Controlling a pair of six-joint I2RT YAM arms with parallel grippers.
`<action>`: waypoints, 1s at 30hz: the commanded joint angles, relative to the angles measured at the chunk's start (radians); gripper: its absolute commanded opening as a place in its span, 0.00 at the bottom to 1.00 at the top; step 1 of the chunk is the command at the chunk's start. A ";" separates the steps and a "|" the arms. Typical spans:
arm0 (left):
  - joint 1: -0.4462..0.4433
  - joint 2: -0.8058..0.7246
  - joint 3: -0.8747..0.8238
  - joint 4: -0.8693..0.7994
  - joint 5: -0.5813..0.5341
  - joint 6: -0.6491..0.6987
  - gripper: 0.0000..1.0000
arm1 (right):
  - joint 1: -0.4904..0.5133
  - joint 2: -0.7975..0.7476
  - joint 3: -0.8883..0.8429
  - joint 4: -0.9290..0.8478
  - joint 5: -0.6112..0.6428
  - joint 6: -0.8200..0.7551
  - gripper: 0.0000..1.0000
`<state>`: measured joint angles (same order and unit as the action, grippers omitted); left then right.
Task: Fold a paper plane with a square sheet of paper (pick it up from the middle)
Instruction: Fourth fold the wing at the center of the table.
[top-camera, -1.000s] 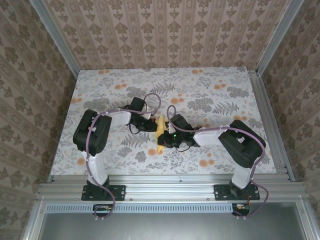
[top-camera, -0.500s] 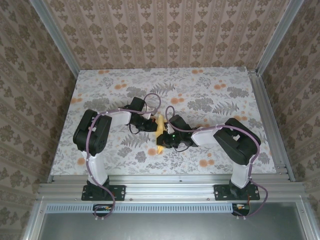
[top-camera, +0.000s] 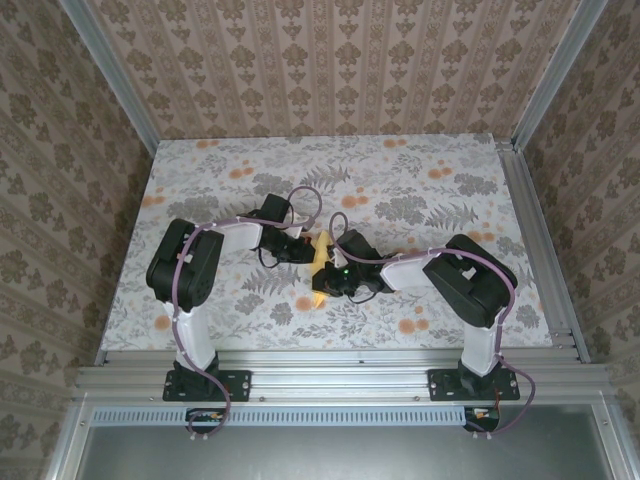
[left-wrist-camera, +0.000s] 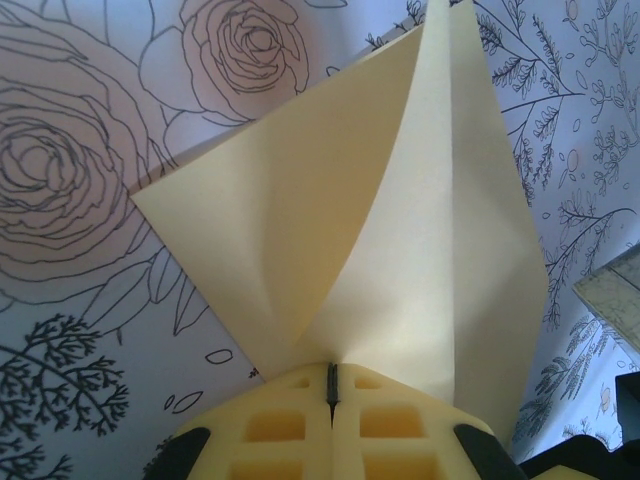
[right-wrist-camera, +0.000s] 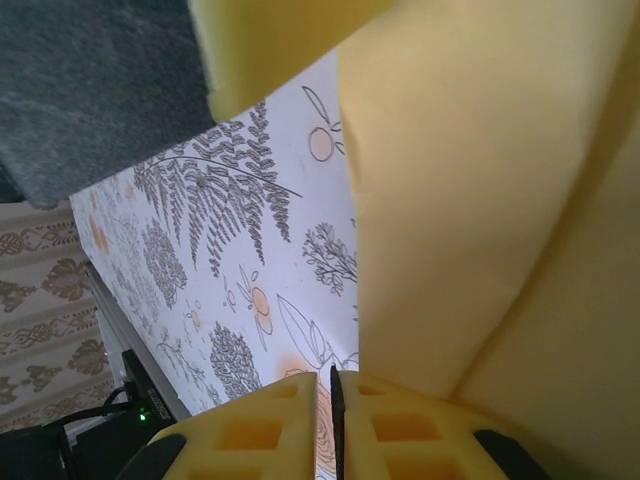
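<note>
The left arm and right arm have bulky black joints, white links and black base plates; a mauve cable loops back from the left pincer. Just behind the right pincer glows a green light. Both pincers' fingers are pale yellow with square pockets (black pieces flank them at the outer corners).

The folded paper sits mid-table, with the left gripper at its left and the right gripper at its near right.
</note>
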<state>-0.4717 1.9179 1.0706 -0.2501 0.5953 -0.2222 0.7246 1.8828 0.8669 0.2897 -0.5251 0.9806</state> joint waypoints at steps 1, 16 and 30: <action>-0.014 0.089 -0.038 -0.082 -0.112 0.034 0.00 | 0.009 0.023 0.027 0.013 -0.013 0.010 0.16; -0.014 0.093 -0.038 -0.082 -0.107 0.034 0.00 | 0.018 0.046 0.053 -0.003 -0.009 0.006 0.16; -0.014 0.097 -0.035 -0.082 -0.106 0.033 0.00 | 0.027 0.068 0.076 -0.052 0.003 -0.016 0.16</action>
<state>-0.4717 1.9236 1.0744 -0.2474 0.6033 -0.2153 0.7425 1.9312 0.9218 0.2813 -0.5285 0.9764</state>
